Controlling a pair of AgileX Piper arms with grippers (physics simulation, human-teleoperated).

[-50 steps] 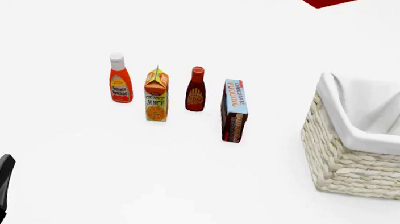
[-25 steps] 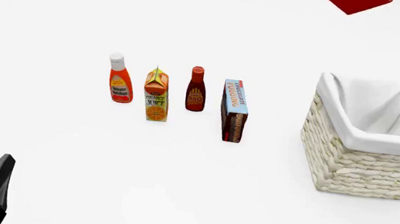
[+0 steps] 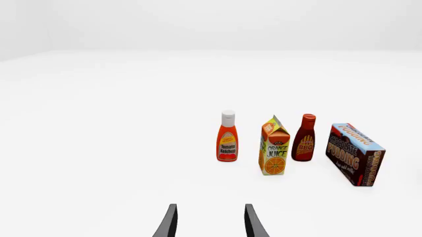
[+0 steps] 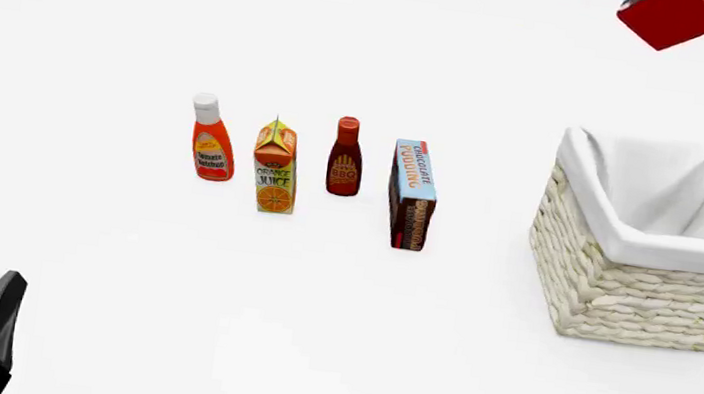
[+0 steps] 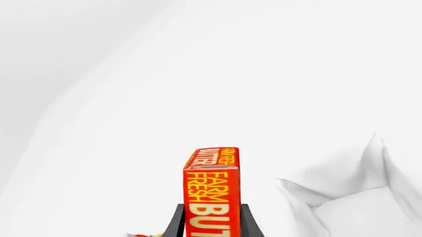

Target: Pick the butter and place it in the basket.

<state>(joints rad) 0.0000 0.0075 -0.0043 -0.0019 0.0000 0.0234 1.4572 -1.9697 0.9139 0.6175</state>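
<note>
- The butter (image 5: 211, 190) is being pinched between the two dark fingers (image 5: 177, 224) of the right gripper (image 5: 212, 224), one finger pressed against each long side of the box.
- In the front view, the butter (image 4: 676, 17) is being held in the air at the far right, tilted, above and beyond the far rim of the basket (image 4: 642, 293); it is not touching the basket.
- The basket is being shown standing at the right of the table (image 4: 335, 336), with its white cloth lining (image 4: 654, 199) open to the top.
- The left gripper (image 3: 209, 224) is being held low at the near left, its fingers (image 3: 168, 223) spread apart with nothing between them.
- Four groceries are being shown upright in a row left of the basket: from left to right, a ketchup bottle (image 4: 210, 137), an orange juice carton (image 4: 275, 166), a BBQ sauce bottle (image 4: 345, 157) and a chocolate pudding box (image 4: 413, 195).
- The row is being kept well apart from the basket and from the left gripper.
</note>
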